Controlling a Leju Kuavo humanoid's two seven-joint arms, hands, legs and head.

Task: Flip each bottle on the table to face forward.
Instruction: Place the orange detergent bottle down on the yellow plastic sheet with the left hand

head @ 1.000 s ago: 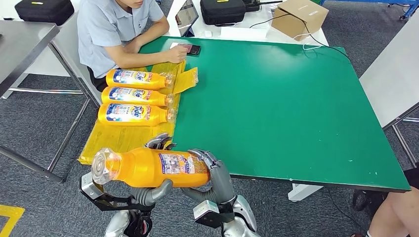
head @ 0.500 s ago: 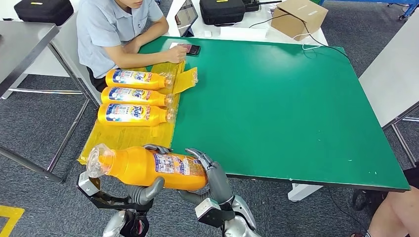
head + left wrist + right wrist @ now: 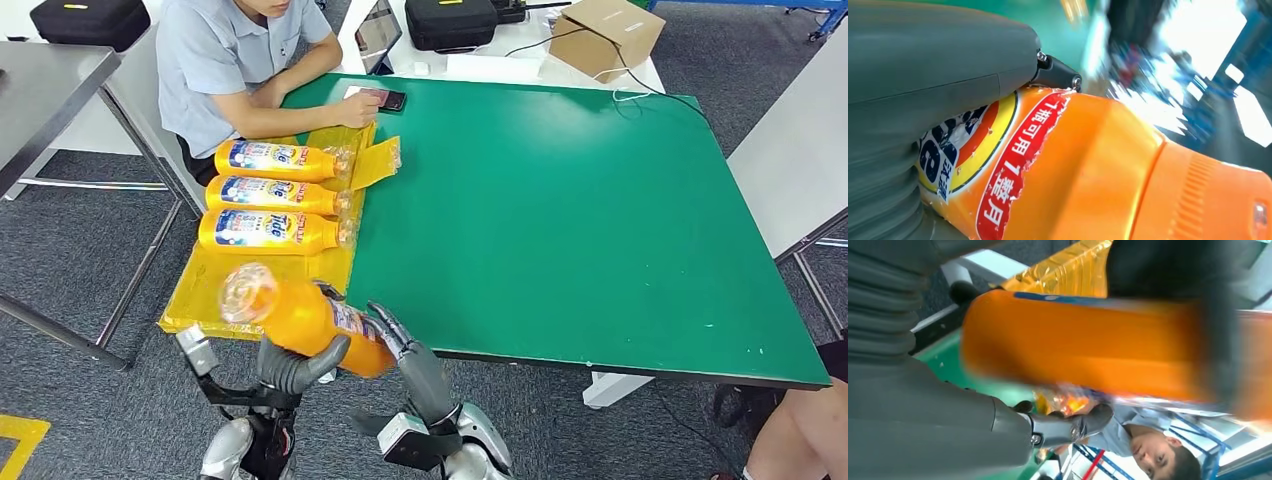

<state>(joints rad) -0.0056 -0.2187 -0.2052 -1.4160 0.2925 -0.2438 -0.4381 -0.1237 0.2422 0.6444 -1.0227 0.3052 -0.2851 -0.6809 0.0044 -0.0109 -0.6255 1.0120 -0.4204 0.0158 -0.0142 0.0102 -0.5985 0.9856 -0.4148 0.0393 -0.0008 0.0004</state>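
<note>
tabletop (image 3: 600,220): green, carries a yellow sheet (image 3: 215,285) along its left edge; a person (image 3: 225,60) sits at the far left corner.
row of bottles (image 3: 270,195): three orange bottles lie side by side on the yellow sheet, colourful labels up, caps toward the green; unchanged from a second ago.
held bottle (image 3: 300,315): in the air off the near edge of the tabletop, just beside the near end of the yellow sheet. A second ago it lay level across both robot hands with a small-print label up; now it is tilted, clear cap raised up and to the left, base dropped toward the right robot hand.
left robot hand (image 3: 290,365): clamped under the bottle's middle, thumb wrapped over the body; left wrist view shows the thumb pressed on the colourful label.
right robot hand (image 3: 395,340): fingers lie against the bottle's lower end; whether they close on it or only prop it, cannot tell.
change: bottle swung from level to slanted, being turned in hand.
meaning: judged mid-flip; the fourth bottle is not yet laid down, a free strip of sheet beside the row looks like its place.
</note>
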